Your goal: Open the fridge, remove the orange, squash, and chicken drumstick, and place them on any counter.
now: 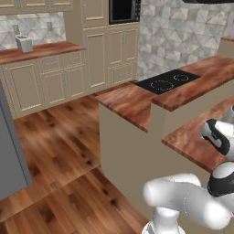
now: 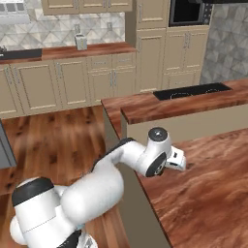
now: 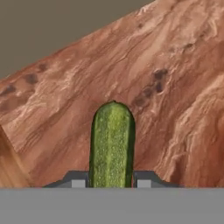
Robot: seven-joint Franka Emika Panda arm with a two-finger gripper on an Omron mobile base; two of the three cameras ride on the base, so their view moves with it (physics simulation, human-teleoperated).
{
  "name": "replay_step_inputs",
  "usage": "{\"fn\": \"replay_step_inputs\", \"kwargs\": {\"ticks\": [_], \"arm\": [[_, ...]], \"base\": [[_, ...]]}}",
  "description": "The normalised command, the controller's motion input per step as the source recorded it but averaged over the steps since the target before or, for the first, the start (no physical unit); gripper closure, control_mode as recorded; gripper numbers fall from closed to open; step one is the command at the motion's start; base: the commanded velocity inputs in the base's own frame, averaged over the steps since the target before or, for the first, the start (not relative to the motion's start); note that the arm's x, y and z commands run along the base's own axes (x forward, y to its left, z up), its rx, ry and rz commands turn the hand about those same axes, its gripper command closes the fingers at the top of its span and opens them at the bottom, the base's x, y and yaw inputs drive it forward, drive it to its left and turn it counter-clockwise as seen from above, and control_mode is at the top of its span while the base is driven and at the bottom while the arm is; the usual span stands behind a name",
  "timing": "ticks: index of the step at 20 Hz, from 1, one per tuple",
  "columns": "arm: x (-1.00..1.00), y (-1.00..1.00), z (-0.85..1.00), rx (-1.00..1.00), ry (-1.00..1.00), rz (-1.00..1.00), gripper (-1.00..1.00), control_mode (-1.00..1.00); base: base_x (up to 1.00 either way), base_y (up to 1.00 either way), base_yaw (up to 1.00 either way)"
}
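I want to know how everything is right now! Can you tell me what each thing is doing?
squash: held between the gripper's fingertips, over the wood.
gripper: shut on the squash.
counter: bare wood under the squash.
cooktop: off, nothing on it.
fridge: only its grey edge shows; door state unclear.

Two-level wood counter (image 2: 208, 193); black cooktop (image 1: 167, 81) set in lower level, behind the raised ledge; squash (image 3: 112, 146) possibly touching lower level.
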Motion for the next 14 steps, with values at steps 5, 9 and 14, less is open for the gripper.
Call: {"fn": "replay_step_inputs", "kwargs": {"ticks": [5, 9, 14], "arm": [[1.00, -0.52, -0.22, 0.00, 0.15, 0.00, 1.00, -1.00], [0.92, -0.43, -0.17, 0.01, 0.00, 0.00, 1.00, -1.00], [0.67, -0.34, -0.39, 0.04, 0.01, 0.00, 1.00, -1.00]], "base": [[0.00, 0.00, 0.00], [0.00, 0.00, 0.00], [0.00, 0.00, 0.00]]}}
